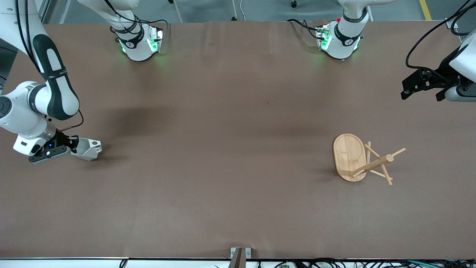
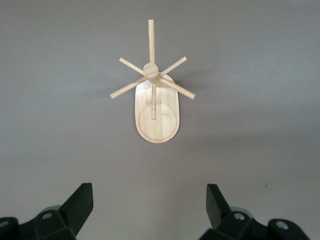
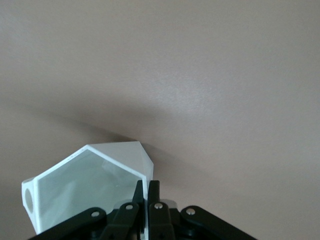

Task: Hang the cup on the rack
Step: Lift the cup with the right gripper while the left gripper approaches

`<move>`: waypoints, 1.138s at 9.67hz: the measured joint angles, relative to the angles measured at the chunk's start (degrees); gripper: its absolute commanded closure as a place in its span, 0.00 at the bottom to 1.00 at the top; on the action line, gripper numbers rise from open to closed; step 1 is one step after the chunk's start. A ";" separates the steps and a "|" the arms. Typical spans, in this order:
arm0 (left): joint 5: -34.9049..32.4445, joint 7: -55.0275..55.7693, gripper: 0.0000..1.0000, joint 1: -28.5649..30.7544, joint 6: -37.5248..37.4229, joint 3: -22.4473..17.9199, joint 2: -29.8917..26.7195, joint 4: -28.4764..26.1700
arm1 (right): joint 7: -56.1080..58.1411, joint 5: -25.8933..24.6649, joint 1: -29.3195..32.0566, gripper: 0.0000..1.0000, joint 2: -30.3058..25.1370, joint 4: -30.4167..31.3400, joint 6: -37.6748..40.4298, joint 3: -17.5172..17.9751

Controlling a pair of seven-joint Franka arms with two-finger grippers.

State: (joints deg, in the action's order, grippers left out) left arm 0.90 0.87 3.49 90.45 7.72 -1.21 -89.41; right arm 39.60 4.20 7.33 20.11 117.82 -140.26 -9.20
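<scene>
Right gripper (image 1: 73,146) sits low at the right arm's end of the table, its fingers (image 3: 148,192) pinched fully together on a thin wall of the cup (image 1: 88,148) at the rim — the cup is held tilted just above the table (image 1: 223,149), its blocky handle and round hole pointing away from the gripper, toward the rack. The step in hand looks like the lift: I would raise it straight and slowly, since a pinch on one thin wall (and a faceted one at that) may let the cup swing. That rack (image 1: 359,158) stands well apart at the left arm's end, upright on its oval base with pegs crossing. Left gripper (image 2: 149,206) waits in the air above the table near the rack, jaws wide and empty.
</scene>
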 measured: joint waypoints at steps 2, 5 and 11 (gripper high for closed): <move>0.00 -0.04 0.00 0.00 0.01 0.01 0.12 -0.01 | -0.01 5.53 -0.05 0.99 -2.34 -8.24 15.50 0.05; 0.00 -0.38 0.00 -0.36 0.11 0.15 0.70 0.02 | -0.03 15.67 -0.93 1.00 -3.92 -18.42 31.04 0.41; 0.33 -8.04 0.00 -4.05 0.18 3.51 2.55 0.08 | -8.27 41.15 -8.67 1.00 -3.89 -22.68 40.11 0.81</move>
State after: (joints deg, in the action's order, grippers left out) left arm 1.23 -7.17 -0.56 90.63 11.24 1.34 -89.33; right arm 31.33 45.35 -1.34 16.22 95.13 -100.15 -8.39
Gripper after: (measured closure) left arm 0.000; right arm 0.956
